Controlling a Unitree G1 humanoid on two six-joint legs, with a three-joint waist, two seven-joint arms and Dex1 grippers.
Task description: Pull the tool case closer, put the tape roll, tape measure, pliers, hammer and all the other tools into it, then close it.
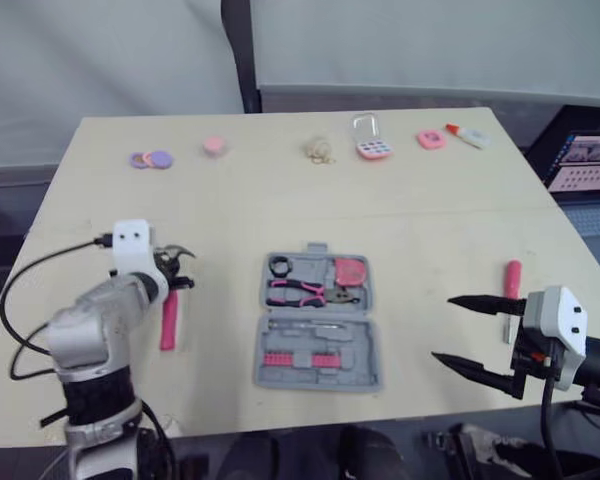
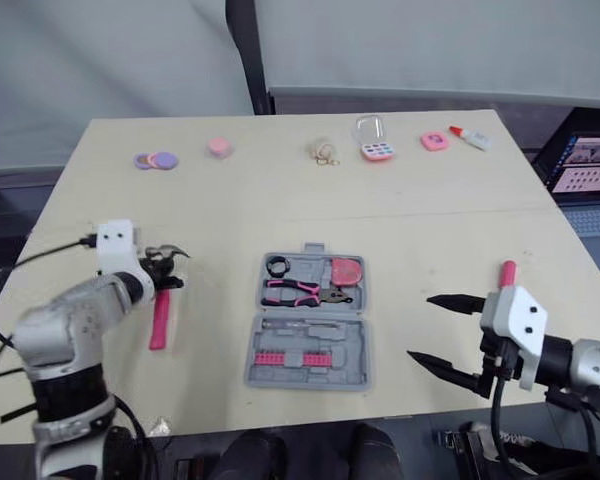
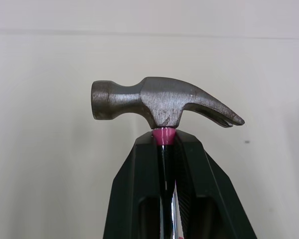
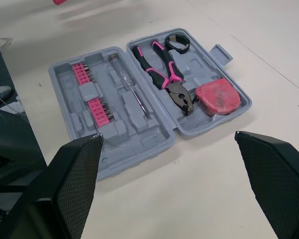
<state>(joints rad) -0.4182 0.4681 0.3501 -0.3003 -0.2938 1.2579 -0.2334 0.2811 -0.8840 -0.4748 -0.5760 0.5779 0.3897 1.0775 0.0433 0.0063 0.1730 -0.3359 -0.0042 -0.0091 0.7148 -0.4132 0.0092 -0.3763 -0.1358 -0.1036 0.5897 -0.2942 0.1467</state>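
Note:
The grey tool case [image 1: 365,345] lies open in the middle of the table. It holds a black tape roll [image 1: 279,266], pink-handled pliers [image 1: 300,292], a red tape measure [image 1: 350,271], a screwdriver [image 4: 132,89] and pink bits [image 1: 280,358]. To the left of the case, my left gripper [image 1: 175,268] is shut on the hammer's neck just under the steel head [image 3: 159,102]. The hammer's pink handle [image 1: 169,320] points toward the front edge. My right gripper [image 1: 443,328] is open to the right of the case, holding nothing. A pink-handled tool [image 1: 512,280] lies just behind it.
Along the table's far edge lie purple discs [image 1: 151,159], a pink round piece [image 1: 215,145], a small tan bundle [image 1: 320,150], a pink keypad item [image 1: 373,148], a pink square [image 1: 431,139] and a glue tube [image 1: 467,135]. A laptop [image 1: 585,160] stands off the table's right side.

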